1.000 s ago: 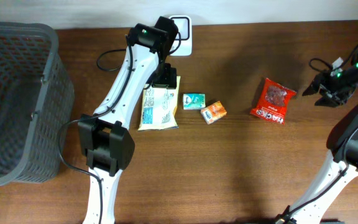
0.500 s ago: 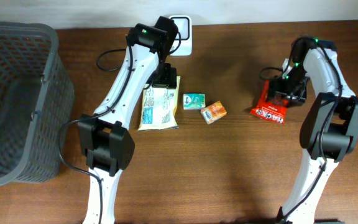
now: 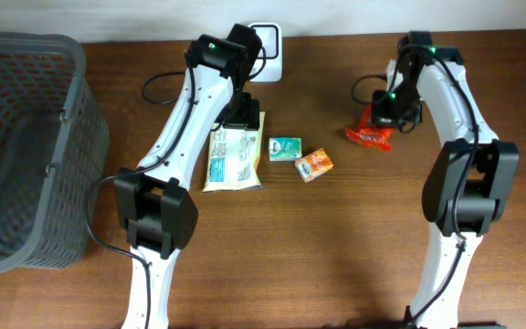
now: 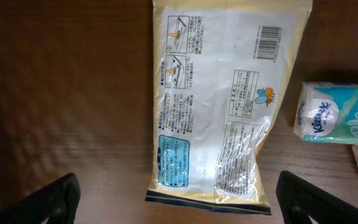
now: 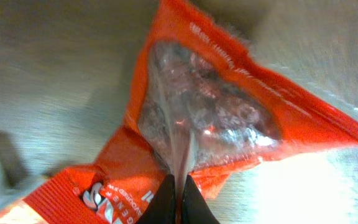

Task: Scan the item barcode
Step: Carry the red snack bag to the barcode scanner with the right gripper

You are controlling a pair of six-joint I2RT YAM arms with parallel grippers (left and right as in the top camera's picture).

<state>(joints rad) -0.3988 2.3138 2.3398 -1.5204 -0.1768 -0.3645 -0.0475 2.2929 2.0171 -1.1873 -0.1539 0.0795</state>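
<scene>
Looking down from overhead: wooden table point(image 3: 336, 256), its far edge against a pale wall, with bare brown wood across the whole near half and to the right of the right arm. Grey mesh basket point(image 3: 78, 100) takes up the left end, its rim well apart from the goods. White square unit point(image 3: 268, 41) sits at the far edge, near the centre. Goods lie in a row mid-table: cream bag point(image 3: 234, 157), teal tissue pack point(image 3: 285, 148) just beside it, and orange box point(image 3: 314, 164) close by the pack; whether they touch cannot be told. Red snack packet point(image 3: 370, 135) is right of the row and apart from the orange box, bunched up under the right gripper point(image 3: 386, 117). Left gripper point(image 3: 243, 114) hangs over the far end of the cream bag. Left wrist view: the cream bag lies flat with its printed back up, barcode point(image 4: 268, 42) at one corner, the tissue pack just beside one long edge and open wood along the other. The left gripper's jaws are spread wider than the bag, fingertips point(image 4: 58, 198) at the frame's lower corners, holding nothing. Right wrist view: the right gripper's jaws are pressed together, pinching a fold of the red snack packet's clear window film; the table beyond is blurred.
</scene>
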